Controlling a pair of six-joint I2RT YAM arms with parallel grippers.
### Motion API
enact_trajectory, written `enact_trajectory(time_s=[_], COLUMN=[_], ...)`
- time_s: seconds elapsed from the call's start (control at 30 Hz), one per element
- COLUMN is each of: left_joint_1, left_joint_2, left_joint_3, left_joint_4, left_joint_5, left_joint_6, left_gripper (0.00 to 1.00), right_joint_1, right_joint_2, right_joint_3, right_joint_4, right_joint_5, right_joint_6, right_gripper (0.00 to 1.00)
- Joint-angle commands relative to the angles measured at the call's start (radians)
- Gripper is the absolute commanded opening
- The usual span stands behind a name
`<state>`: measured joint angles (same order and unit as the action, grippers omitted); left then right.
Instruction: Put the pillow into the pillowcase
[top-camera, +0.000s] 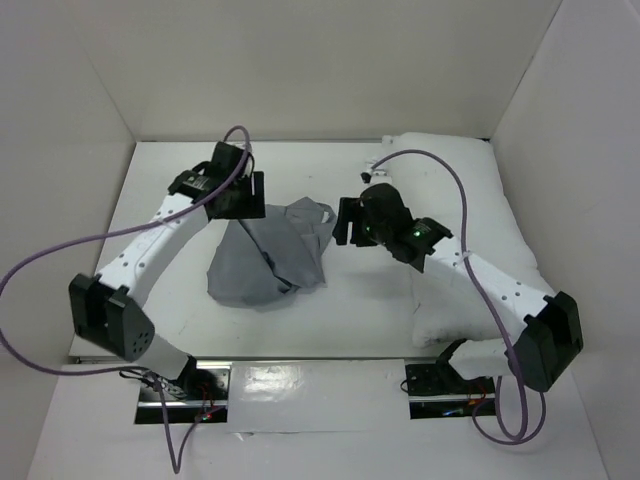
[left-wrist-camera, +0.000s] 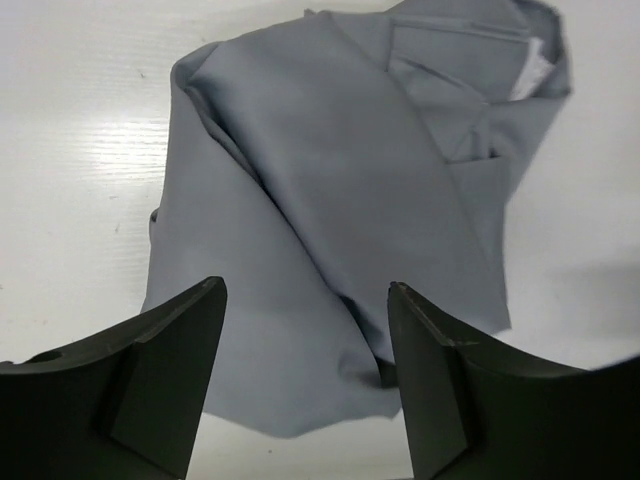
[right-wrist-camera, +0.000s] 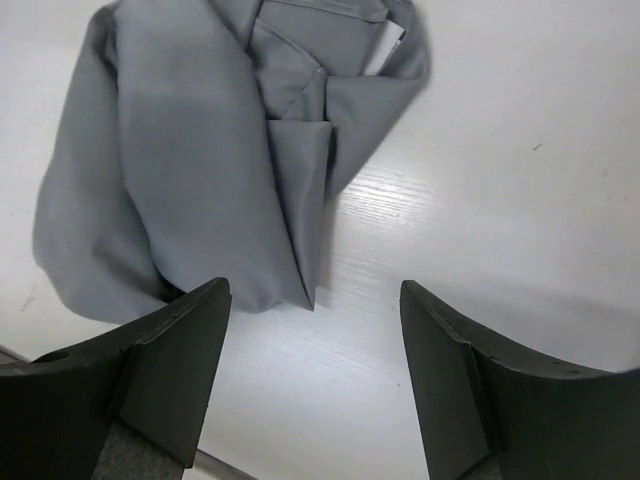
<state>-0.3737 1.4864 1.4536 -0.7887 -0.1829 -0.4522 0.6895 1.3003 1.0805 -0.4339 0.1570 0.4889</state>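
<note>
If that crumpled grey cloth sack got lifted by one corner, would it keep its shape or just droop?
Probably droop: the thin grey fabric pillowcase lies in soft folds, so it looks floppy. Being thin cloth, it seems light. Pushed, it would likely bunch up on the smooth white table.

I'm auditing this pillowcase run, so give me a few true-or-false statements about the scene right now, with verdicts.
1. The pillow is already inside the pillowcase. False: it lies bare at the right side of the table, apart from the pillowcase.
2. The left arm's fingers are spread open. True.
3. The right arm's fingers pinch a corner of the pillowcase. False: they are open and hold nothing.
4. The pillowcase rests mid-table, wrinkled and folded over itself. True.
</note>
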Motion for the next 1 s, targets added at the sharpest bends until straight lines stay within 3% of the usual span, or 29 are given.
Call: enact_trajectory(time_s=[0.0,0.2,0.4,0.5,0.6,0.63,0.7,0.73,0.77,0.83,0.97], left_joint_1=[-0.019,-0.030,-0.030,-0.007,0.002,0.002,0.013,0.027,0.027,0.036,0.045], left_joint_2=[0.159,0.383,0.594,0.617,0.617,0.617,0.617,0.603,0.588,0.566,0.464], left_joint_3=[0.056,0.243,0.383,0.338,0.291,0.277,0.251,0.232,0.232,0.223,0.223], left_joint_4=[-0.003,0.017,-0.041,-0.020,0.003,0.026,0.046,0.046,0.057,0.057,0.039], left_joint_5=[-0.090,-0.136,-0.190,-0.095,-0.020,0.032,0.072,0.110,0.120,0.131,0.077], left_joint_6=[-0.037,-0.069,-0.069,-0.080,-0.071,-0.071,-0.059,-0.059,-0.059,-0.059,-0.059], left_gripper=[0.79,0.82,0.83,0.83,0.74,0.61,0.42,0.23,0.00,0.00,0.00], right_joint_1=[-0.013,0.016,0.047,0.067,0.085,0.085,0.094,0.094,0.103,0.113,0.137], right_joint_2=[0.043,0.180,0.289,0.373,0.448,0.462,0.497,0.498,0.507,0.484,0.378], right_joint_3=[-0.022,-0.023,-0.054,-0.042,-0.030,-0.030,-0.017,-0.005,0.007,0.021,0.068], right_joint_4=[0.049,0.069,0.162,0.190,0.233,0.248,0.273,0.283,0.284,0.284,0.222], right_joint_5=[-0.176,-0.244,-0.304,-0.315,-0.338,-0.338,-0.338,-0.317,-0.286,-0.200,-0.061], right_joint_6=[0.039,0.039,0.048,0.048,0.039,0.039,0.030,0.030,0.040,0.040,0.008], right_gripper=[0.76,0.91,0.92,0.92,0.89,0.87,0.77,0.47,0.27,0.01,0.00])
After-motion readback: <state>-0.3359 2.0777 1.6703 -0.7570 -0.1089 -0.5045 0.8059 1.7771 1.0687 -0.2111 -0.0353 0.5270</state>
